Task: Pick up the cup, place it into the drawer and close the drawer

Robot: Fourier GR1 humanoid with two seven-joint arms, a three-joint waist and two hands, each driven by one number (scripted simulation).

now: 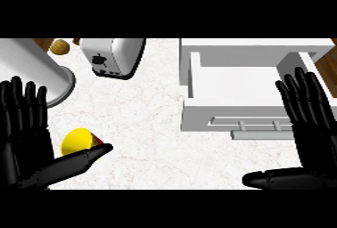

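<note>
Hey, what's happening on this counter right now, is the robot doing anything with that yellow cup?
Nothing is held yet. The yellow cup sits on the counter beside the left hand, whose fingers are straight and open, its thumb just below the cup. The right hand is also open, next to the white drawer, which stands pulled out with nothing visible inside. A toaster sits at the back.

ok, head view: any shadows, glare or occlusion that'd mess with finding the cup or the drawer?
Head view: flat, even light, no glare on the pale counter. The yellow cup stands out sharply, though the left hand has its thumb across the cup's lower edge. The open white drawer has low contrast, its walls marked only by faint grey shading. The right hand covers its right end.
</note>
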